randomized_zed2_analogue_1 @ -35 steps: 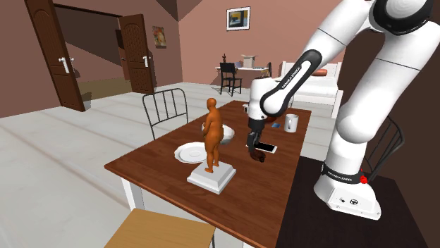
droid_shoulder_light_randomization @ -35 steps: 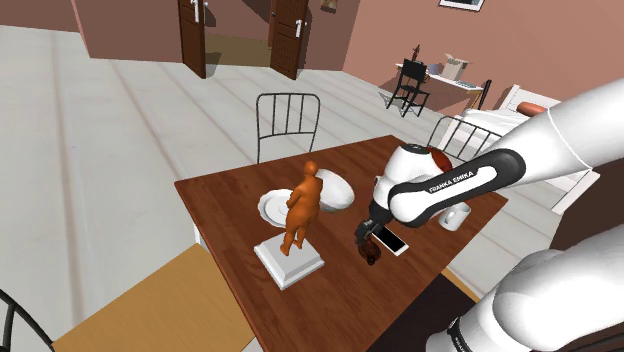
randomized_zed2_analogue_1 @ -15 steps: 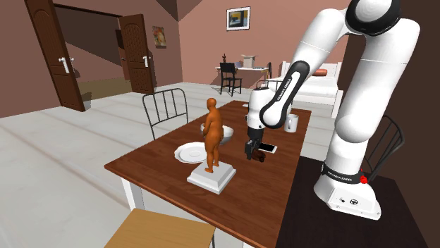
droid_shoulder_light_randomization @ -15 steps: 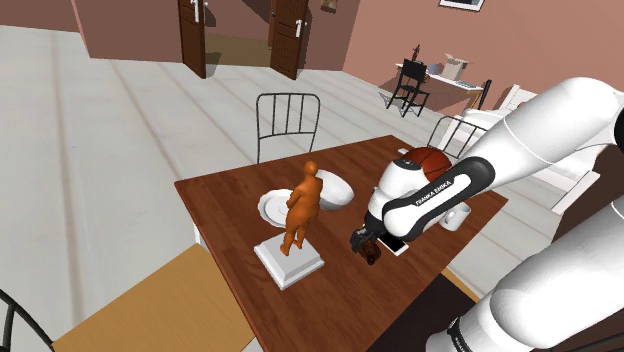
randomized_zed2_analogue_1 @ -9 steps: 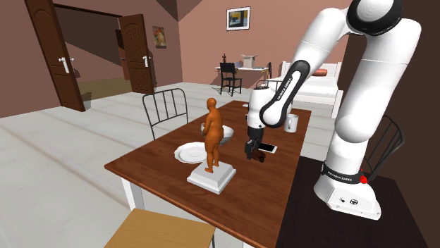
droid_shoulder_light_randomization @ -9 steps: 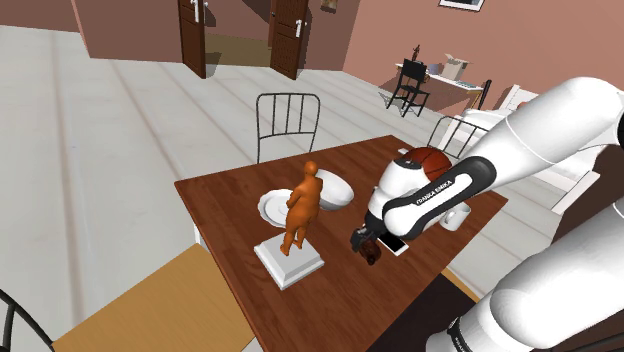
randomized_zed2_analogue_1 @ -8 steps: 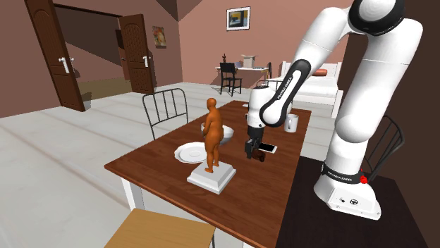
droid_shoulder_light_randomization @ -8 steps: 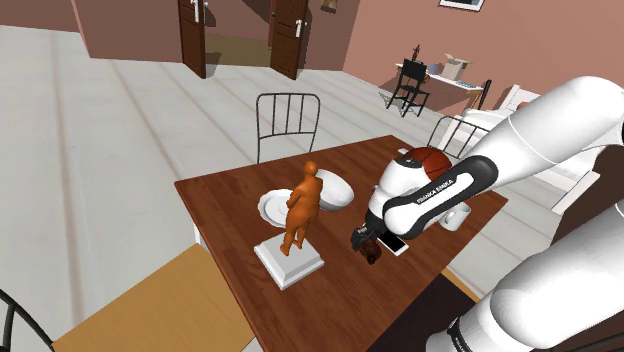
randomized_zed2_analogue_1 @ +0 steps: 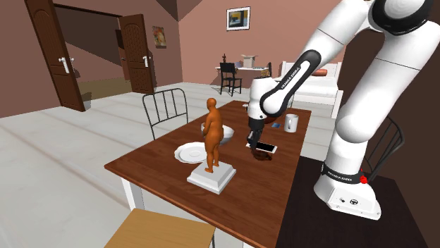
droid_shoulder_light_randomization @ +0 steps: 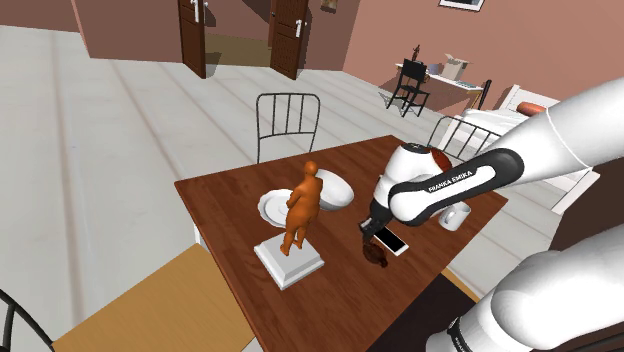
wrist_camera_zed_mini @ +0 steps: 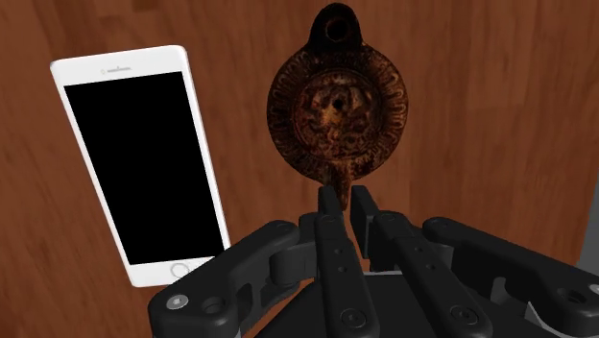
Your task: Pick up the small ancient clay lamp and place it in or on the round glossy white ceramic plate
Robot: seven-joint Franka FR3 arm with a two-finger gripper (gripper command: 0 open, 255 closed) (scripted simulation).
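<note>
Here, in the shoulder view, the tool (droid_shoulder_light_randomization: pixel 370 231) hangs just above the lamp (droid_shoulder_light_randomization: pixel 377 256), which rests on the worktop (droid_shoulder_light_randomization: pixel 230 197) at 7 o'clock of the phone (droid_shoulder_light_randomization: pixel 392 240). The plate (droid_shoulder_light_randomization: pixel 264 208) lies well apart at 10 o'clock, with the statue (droid_shoulder_light_randomization: pixel 303 205) near the path between them.

In the second exterior view, the lamp (randomized_zed2_analogue_1: pixel 259 156) sits at 7 o'clock of the phone (randomized_zed2_analogue_1: pixel 266 148), with the plate (randomized_zed2_analogue_1: pixel 185 151) at 9 o'clock.

In the wrist view, the fingers (wrist_camera_zed_mini: pixel 329 221) are pressed nearly together and appear to clasp nothing. The lamp (wrist_camera_zed_mini: pixel 336 101) turns its handle toward them, presumably the intended grip, so a fresh descent seems needed.
</note>
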